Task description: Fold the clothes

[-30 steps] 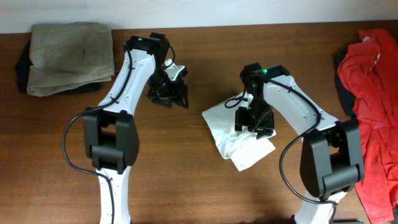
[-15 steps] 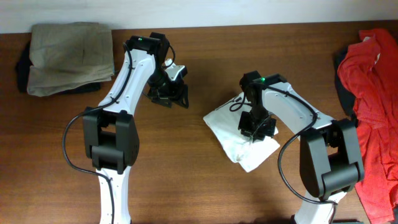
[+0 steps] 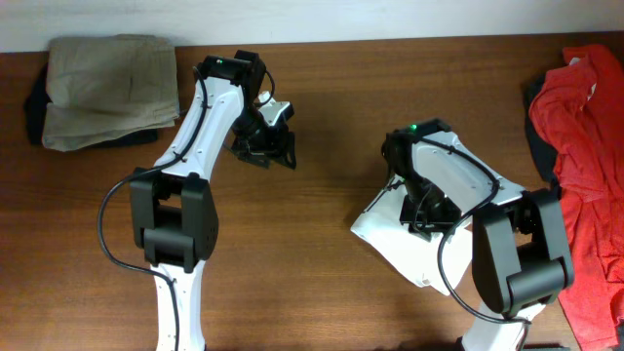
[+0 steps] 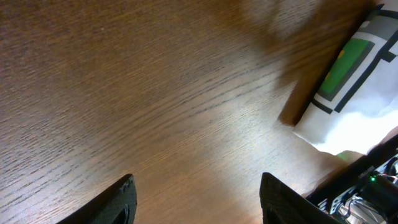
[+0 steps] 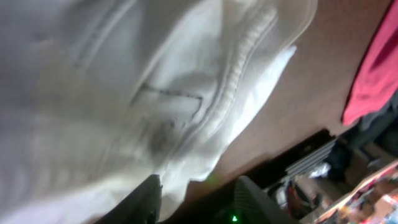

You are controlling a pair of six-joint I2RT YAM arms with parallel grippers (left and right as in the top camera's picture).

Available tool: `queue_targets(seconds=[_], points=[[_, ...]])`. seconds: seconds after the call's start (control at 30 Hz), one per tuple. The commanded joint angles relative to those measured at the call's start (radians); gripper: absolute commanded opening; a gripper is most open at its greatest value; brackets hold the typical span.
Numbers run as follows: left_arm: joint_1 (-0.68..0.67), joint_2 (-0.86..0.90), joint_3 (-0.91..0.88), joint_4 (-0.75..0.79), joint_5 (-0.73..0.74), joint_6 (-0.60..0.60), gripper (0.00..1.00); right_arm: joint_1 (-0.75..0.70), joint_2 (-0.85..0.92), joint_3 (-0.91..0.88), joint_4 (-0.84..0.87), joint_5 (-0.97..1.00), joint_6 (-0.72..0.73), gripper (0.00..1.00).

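Note:
A white garment [image 3: 405,252] lies bunched on the wooden table at the front right. My right gripper [image 3: 421,216] is down on it and part open. In the right wrist view the white cloth [image 5: 124,93] fills the left and middle of the frame and runs in between the fingers [image 5: 199,200]. My left gripper [image 3: 265,146] is open and empty over bare wood left of centre. Its wrist view shows only table between the fingers [image 4: 196,200].
A folded khaki garment [image 3: 107,88] lies on a dark one [image 3: 34,97] at the back left. A red garment [image 3: 585,146] is heaped along the right edge, also in the right wrist view [image 5: 373,74]. Bare wood [image 3: 322,273] lies between the arms.
My right gripper has moved toward the front right, dragging the white garment with it across the table. The left arm has not moved.

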State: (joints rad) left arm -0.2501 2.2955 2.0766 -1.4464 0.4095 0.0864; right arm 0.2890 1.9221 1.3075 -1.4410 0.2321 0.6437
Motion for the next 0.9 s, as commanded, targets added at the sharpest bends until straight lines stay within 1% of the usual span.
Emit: queue_targets(seconds=[0.0, 0.07, 0.1, 0.2, 0.23, 0.27, 0.3, 0.33, 0.37, 0.4, 0.47, 0.6, 0.67, 0.8, 0.87], points=[[0.000, -0.018, -0.008, 0.003, -0.006, 0.016, 0.69, -0.024, -0.019, -0.059, 0.000, 0.053, 0.033, 0.52], [0.000, -0.018, -0.008, 0.006, -0.006, 0.016, 0.76, -0.068, -0.039, -0.043, -0.026, 0.098, 0.079, 0.52], [-0.002, -0.018, -0.008, 0.015, -0.006, 0.017, 0.78, -0.112, -0.081, -0.013, -0.029, 0.097, 0.070, 0.53], [-0.018, -0.018, -0.008, 0.052, 0.032, 0.024, 0.79, -0.217, -0.185, 0.077, -0.029, 0.081, -0.023, 0.55], [-0.031, -0.018, -0.008, 0.071, 0.070, 0.025, 0.81, -0.274, -0.230, 0.119, -0.029, 0.054, -0.074, 0.56], [-0.047, -0.018, -0.008, 0.096, 0.097, 0.025, 0.83, -0.315, -0.260, 0.142, -0.028, 0.029, -0.115, 0.60], [-0.061, -0.018, -0.012, 0.126, 0.116, 0.025, 0.85, -0.356, -0.285, 0.158, -0.019, -0.001, -0.150, 0.64], [-0.084, -0.018, -0.018, 0.175, 0.171, 0.046, 0.93, -0.410, -0.309, 0.171, 0.008, -0.059, -0.214, 0.80], [-0.105, -0.016, -0.027, 0.214, 0.229, 0.068, 0.99, -0.451, -0.318, 0.177, 0.031, -0.118, -0.278, 0.93], [-0.127, -0.016, -0.042, 0.253, 0.283, 0.073, 0.99, -0.499, -0.319, 0.187, 0.045, -0.179, -0.331, 0.99], [-0.170, -0.013, -0.086, 0.310, 0.338, 0.080, 0.99, -0.589, -0.319, 0.189, 0.051, -0.286, -0.408, 0.99], [-0.236, -0.004, -0.197, 0.340, 0.475, 0.155, 0.99, -0.674, -0.319, 0.189, 0.050, -0.379, -0.481, 0.99], [-0.263, -0.003, -0.290, 0.389, 0.546, 0.155, 0.99, -0.682, -0.319, 0.189, 0.050, -0.383, -0.483, 0.99], [-0.298, -0.003, -0.387, 0.467, 0.624, 0.154, 0.99, -0.682, -0.319, 0.189, 0.052, -0.383, -0.483, 0.99], [-0.330, -0.001, -0.421, 0.498, 0.627, 0.146, 0.99, -0.682, -0.319, 0.189, 0.051, -0.383, -0.483, 0.99]])
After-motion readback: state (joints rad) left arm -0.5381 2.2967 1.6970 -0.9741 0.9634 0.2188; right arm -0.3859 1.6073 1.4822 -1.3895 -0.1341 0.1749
